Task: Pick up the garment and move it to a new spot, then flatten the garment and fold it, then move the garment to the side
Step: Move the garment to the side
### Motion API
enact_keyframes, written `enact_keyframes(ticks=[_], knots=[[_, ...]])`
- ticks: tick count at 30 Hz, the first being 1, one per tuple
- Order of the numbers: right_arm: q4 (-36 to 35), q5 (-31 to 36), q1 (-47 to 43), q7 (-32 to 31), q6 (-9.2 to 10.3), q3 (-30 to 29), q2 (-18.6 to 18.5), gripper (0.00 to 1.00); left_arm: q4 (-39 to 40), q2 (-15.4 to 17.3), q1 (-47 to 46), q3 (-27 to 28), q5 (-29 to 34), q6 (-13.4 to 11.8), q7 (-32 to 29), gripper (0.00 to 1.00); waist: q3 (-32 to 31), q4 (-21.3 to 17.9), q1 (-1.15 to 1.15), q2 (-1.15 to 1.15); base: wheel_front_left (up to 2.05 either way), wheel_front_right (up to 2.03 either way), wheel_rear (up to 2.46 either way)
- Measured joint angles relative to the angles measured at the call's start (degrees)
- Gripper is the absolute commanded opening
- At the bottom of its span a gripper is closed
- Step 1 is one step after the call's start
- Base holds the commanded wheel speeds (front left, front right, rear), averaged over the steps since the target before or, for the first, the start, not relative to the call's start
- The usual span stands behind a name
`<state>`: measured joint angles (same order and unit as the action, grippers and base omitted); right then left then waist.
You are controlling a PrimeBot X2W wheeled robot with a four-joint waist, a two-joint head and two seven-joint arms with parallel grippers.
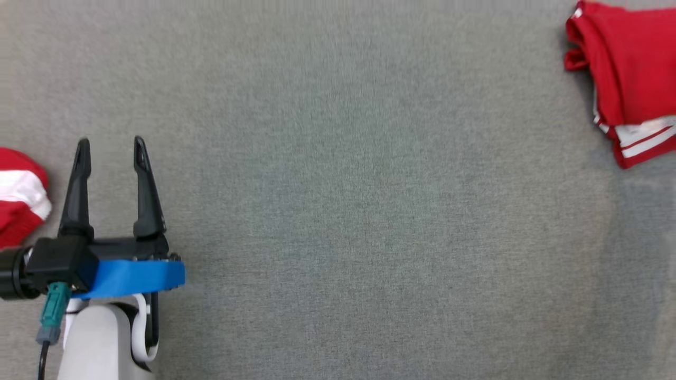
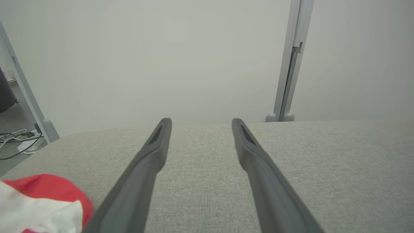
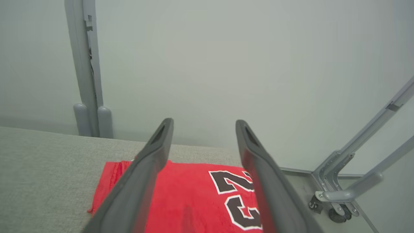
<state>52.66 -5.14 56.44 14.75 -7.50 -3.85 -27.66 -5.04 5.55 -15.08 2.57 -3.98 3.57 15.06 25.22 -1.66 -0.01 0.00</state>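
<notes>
Left tool (image 1: 111, 141) gapes empty beside a red-white bundle (image 1: 18, 195); right tool (image 3: 203, 122) spread, released over the folded red garment (image 3: 194, 189)

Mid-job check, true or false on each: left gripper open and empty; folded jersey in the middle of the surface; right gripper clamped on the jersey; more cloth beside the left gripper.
1. The left gripper is open and empty. True.
2. The folded red jersey lies mid-surface. False: it lies at the far right of the grey cloth surface.
3. The right gripper is clamped on the jersey. False: its fingers stand apart.
4. Red and white cloth lies left of the left gripper. True.
</notes>
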Motion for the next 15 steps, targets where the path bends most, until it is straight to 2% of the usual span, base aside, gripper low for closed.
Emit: enact_keyframes(ticks=[8, 15], knots=[[-12.74, -1.22, -11.66, 0.29, 0.00, 4.69, 7.49, 1.00, -1.26, -0.36, 5.75, 1.12, -0.57, -0.24, 0.01, 1.00, -7.83, 0.55, -0.01, 0.00, 0.00, 0.00, 0.00], [-21.72, -3.72, -23.36, 0.29, 0.00, 7.11, 11.70, 1.00, -2.57, -0.79, 9.78, 1.25, -0.68, -0.25, 0.01, 1.00, -13.47, 0.55, -0.01, 0.00, 0.00, 0.00, 0.00]])
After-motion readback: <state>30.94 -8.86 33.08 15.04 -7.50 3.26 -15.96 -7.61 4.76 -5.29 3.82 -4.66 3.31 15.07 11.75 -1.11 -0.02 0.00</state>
